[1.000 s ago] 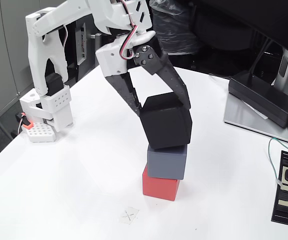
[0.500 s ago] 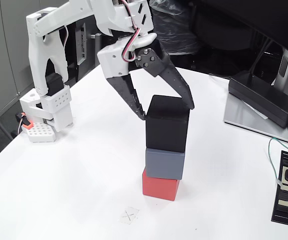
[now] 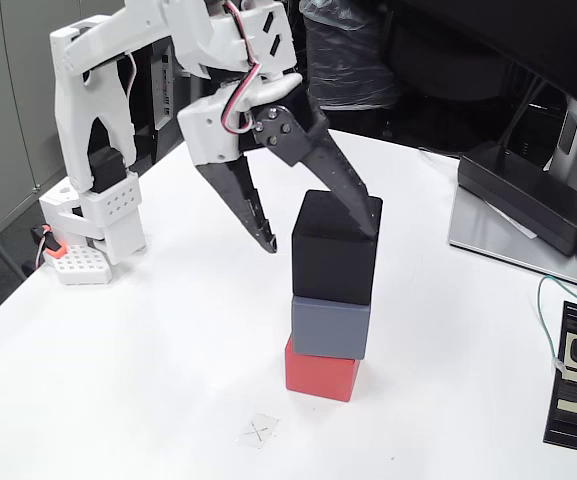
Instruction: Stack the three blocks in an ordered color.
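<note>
In the fixed view the gripper (image 3: 320, 238) stands spread wide at the black block (image 3: 334, 250), gripping nothing. That block sits square on the slate grey block (image 3: 330, 328), which rests on the red block (image 3: 320, 373), so the tower looks complete. Far right lies the power adapter (image 3: 528, 195).

No lettering, brand or number is legible; a faint X mark (image 3: 259, 431) stands on the white table (image 3: 148, 370), at 6 o'clock.
</note>
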